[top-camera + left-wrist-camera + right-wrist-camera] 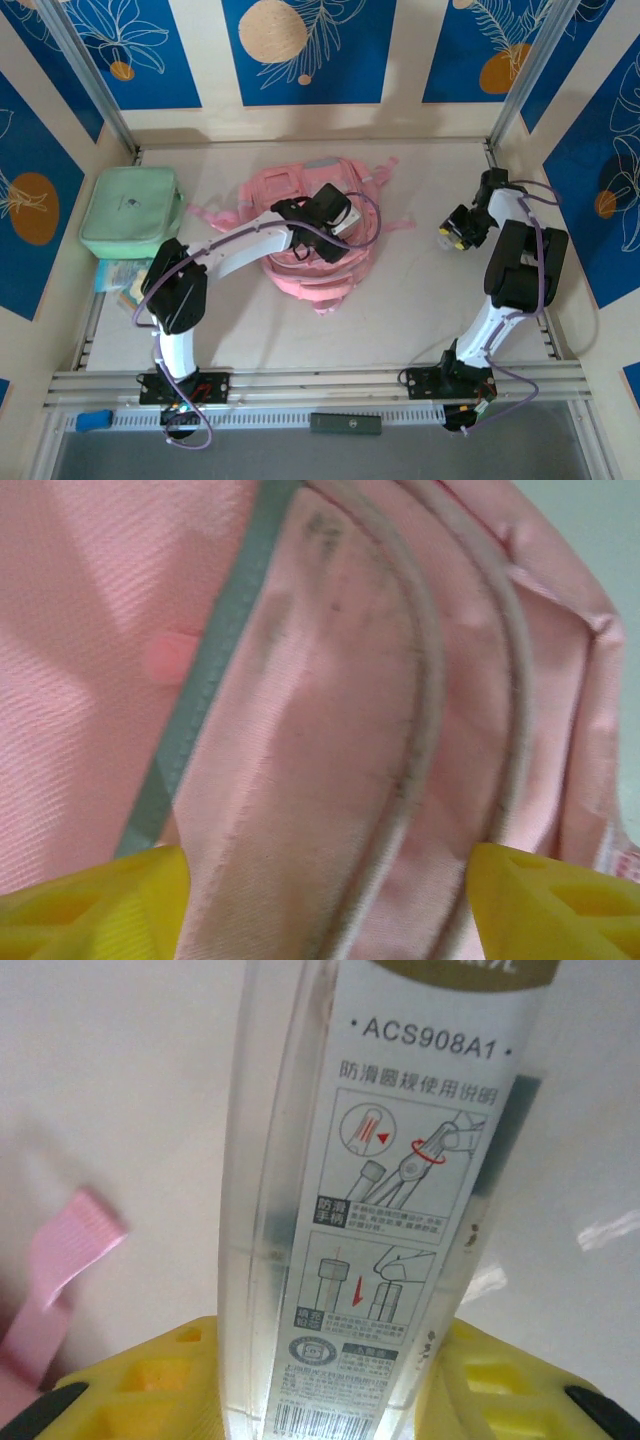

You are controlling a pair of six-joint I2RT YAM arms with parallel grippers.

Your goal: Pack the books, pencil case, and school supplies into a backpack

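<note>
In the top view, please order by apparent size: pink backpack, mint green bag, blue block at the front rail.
Largest: pink backpack, even partly covered by the left arm.
Then: mint green bag.
Smallest: blue block.

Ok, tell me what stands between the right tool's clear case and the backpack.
Only bare table and a loose pink strap lie between clear case and backpack. The left tool sits over the backpack and may crowd the drop.

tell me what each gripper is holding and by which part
The right gripper clamps a clear plastic case at its barcode end. The left gripper is open over the backpack, holding nothing.
</note>
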